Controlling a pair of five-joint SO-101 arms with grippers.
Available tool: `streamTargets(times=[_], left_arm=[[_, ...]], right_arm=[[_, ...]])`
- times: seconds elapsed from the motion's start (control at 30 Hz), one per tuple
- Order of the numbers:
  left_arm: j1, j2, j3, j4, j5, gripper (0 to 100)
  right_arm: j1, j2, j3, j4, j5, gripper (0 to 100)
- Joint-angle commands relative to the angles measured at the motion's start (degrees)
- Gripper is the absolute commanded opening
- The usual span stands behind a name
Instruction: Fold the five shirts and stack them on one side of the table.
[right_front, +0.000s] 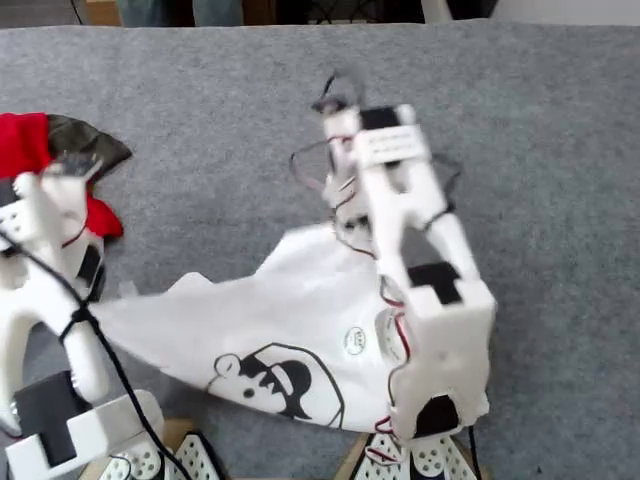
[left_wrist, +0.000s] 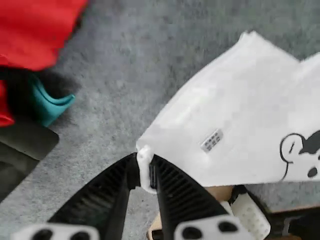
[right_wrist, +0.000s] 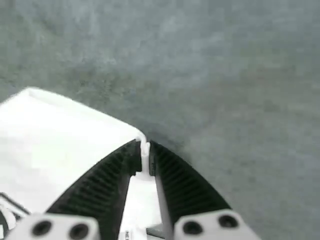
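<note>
We see the left gripper (left_wrist: 144, 171) and right gripper (right_wrist: 144, 158) each clamped on the white shirt (right_front: 290, 310) at six o'clock on the table (right_front: 540, 110).

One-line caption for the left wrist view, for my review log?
Left claw pinching a corner of the white shirt above the grey table, red garment nearby.
</note>
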Motion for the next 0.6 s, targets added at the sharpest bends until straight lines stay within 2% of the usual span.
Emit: streamTargets(times=[0.0,0.13,0.2,0.4,0.57], left_arm=[[6.99,-0.97,-15.69,0.62,9.41,3],[12.00,-0.97,-34.15,2.81,19.96,3],[13.23,-0.97,-43.12,3.96,22.95,3],[13.49,-2.81,-61.58,3.96,24.70,3],[13.93,-12.04,-63.69,3.96,24.62,3]], right_arm=[[3.96,-14.20,-10.15,3.78,-0.09,1.4],[7.65,-26.33,-19.21,5.45,-0.09,1.4],[9.32,-31.78,-23.08,5.36,0.18,1.4],[11.52,-41.89,-34.33,4.04,-0.18,1.4],[11.52,-47.08,-42.07,0.18,-0.18,1.4]])
